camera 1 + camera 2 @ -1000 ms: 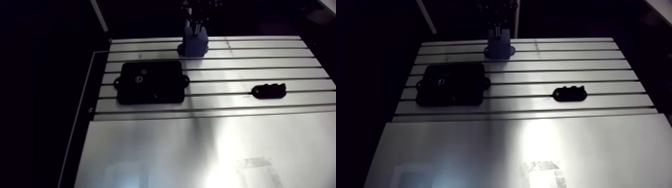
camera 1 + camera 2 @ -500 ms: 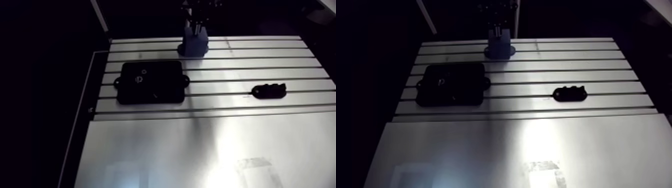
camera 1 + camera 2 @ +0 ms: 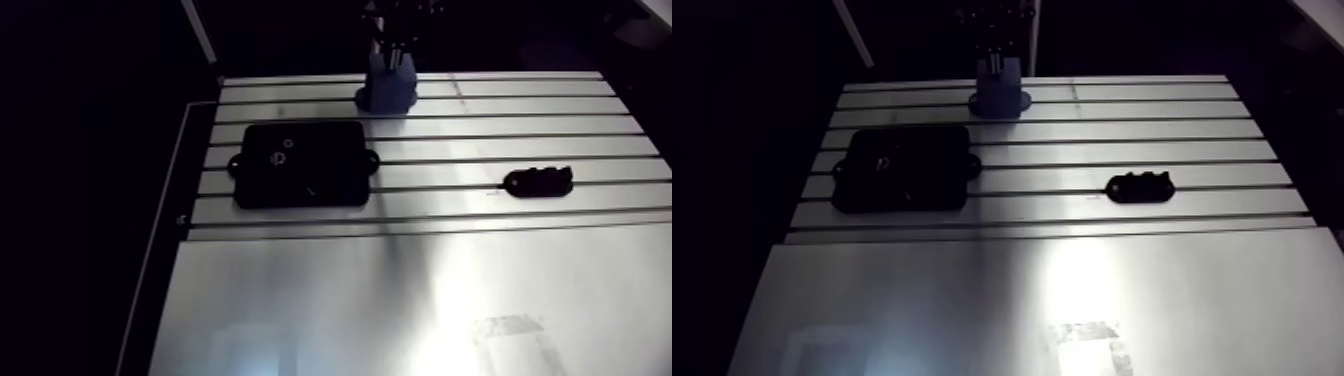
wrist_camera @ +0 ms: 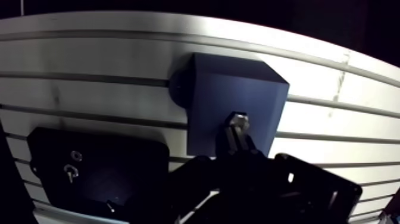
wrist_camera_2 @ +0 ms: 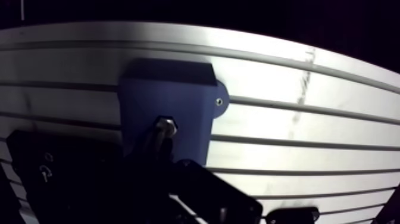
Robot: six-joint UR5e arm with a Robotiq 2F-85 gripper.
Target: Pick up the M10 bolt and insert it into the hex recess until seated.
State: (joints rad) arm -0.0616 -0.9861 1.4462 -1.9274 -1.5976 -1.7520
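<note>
A blue block [image 4: 232,95] with a sloped face stands on the far rows of the slotted table [image 3: 400,290]. The M10 bolt [image 4: 237,122], a short metal piece with a bright end, sits against that sloped face. In the wrist view my gripper [image 4: 237,148] is directly behind the bolt, and its dark fingers press on the bolt's shank. The arm view shows the gripper [image 3: 393,45] coming down onto the top of the blue block [image 3: 388,88]. The recess under the bolt is hidden.
A black rectangular plate [image 3: 300,165] with side tabs lies on the table's left half, near the block. A small black part [image 3: 538,181] lies to the right. The smooth front sheet of the table carries a faint taped patch [image 3: 510,335].
</note>
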